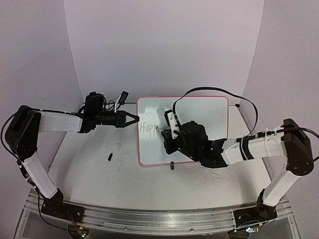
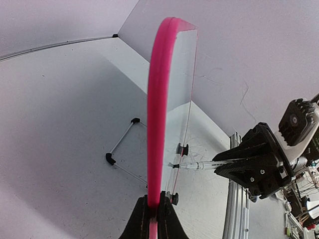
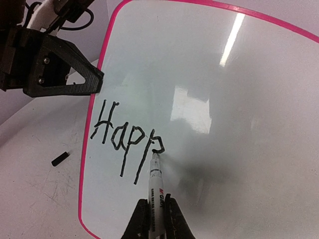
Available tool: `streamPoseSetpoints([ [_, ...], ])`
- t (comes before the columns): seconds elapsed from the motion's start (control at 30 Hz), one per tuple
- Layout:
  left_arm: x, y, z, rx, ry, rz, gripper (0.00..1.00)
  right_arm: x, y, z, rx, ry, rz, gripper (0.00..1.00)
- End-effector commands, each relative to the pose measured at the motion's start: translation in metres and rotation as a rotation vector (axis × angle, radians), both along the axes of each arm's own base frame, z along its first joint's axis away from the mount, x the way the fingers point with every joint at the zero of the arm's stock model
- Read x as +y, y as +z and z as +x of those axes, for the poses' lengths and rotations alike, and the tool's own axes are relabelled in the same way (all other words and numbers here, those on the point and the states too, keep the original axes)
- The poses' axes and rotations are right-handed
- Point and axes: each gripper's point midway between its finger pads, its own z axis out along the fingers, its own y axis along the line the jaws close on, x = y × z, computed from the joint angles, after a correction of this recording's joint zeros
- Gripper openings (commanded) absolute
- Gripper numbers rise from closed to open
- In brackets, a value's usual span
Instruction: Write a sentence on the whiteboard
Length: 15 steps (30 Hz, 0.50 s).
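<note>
The whiteboard [image 1: 199,107] with its pink-red rim stands tilted at the middle of the table. My left gripper [image 1: 137,119] is shut on the rim of its left edge [image 2: 157,99]; the rim sits pinched between the fingers [image 2: 155,206]. My right gripper [image 3: 156,211] is shut on a white marker [image 3: 156,184], seen from above in front of the board [image 1: 167,130]. The marker's black tip touches the board at the end of the sentence [image 3: 127,137], which reads "Happ" in black. The same letters show small in the top view [image 1: 147,127].
A small black marker cap [image 1: 109,157] lies on the table left of the board, also in the right wrist view [image 3: 60,159]. Black clip feet [image 2: 183,148] sit on the board's lower edge, one at the front [image 1: 171,166]. A thin wire stand [image 2: 122,144] is behind it.
</note>
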Motion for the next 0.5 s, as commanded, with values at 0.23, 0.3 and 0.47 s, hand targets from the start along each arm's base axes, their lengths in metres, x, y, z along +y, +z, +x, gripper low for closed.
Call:
streamPoseSetpoints([
  [0.23, -0.006, 0.024, -0.017, -0.061, -0.068, -0.043, 0.0, 0.004, 0.022, 0.002, -0.029, 0.009, 0.051, 0.0],
  [0.3, -0.006, 0.024, -0.018, -0.062, -0.067, -0.043, 0.0, 0.0, 0.031, -0.005, -0.044, 0.038, 0.079, 0.0],
  [0.47, -0.006, 0.026, -0.016, -0.067, -0.067, -0.044, 0.0, -0.009, 0.032, -0.002, -0.066, 0.012, 0.063, 0.0],
])
